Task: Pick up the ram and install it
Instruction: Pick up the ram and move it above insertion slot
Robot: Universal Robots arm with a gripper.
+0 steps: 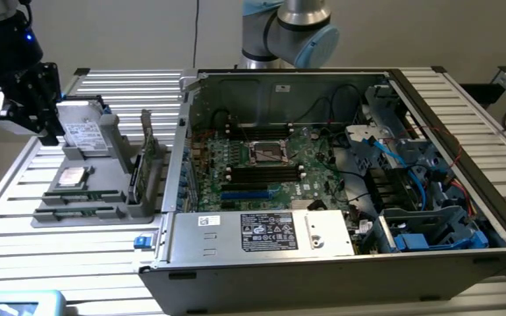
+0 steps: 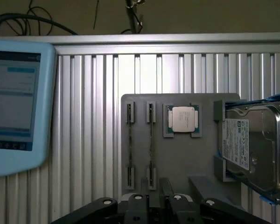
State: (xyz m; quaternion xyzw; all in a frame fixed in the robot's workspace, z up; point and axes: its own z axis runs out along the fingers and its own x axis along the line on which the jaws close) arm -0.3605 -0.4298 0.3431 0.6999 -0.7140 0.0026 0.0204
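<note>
Two rams, thin green sticks, lie in slots at the near end of a grey holder tray (image 1: 103,172) at the exterior view's left: one ram (image 1: 84,195) and a second ram (image 1: 79,212) beside it. In the wrist view they show edge-on as one narrow strip (image 2: 129,144) and another narrow strip (image 2: 151,144). My gripper (image 1: 42,128) hangs above the far end of the tray, next to the hard drive, well apart from the rams. Its dark body (image 2: 154,210) shows in the wrist view. The open computer case holds the motherboard (image 1: 262,161) with black memory slots (image 1: 262,172).
On the tray also sit a silver hard drive (image 1: 86,128) (image 2: 252,144), a processor chip (image 1: 73,176) (image 2: 183,119) and an upright green expansion card (image 1: 147,148). A light-blue tablet (image 2: 14,102) lies on the slatted table. Cables and drive cages crowd the case's right side (image 1: 411,178).
</note>
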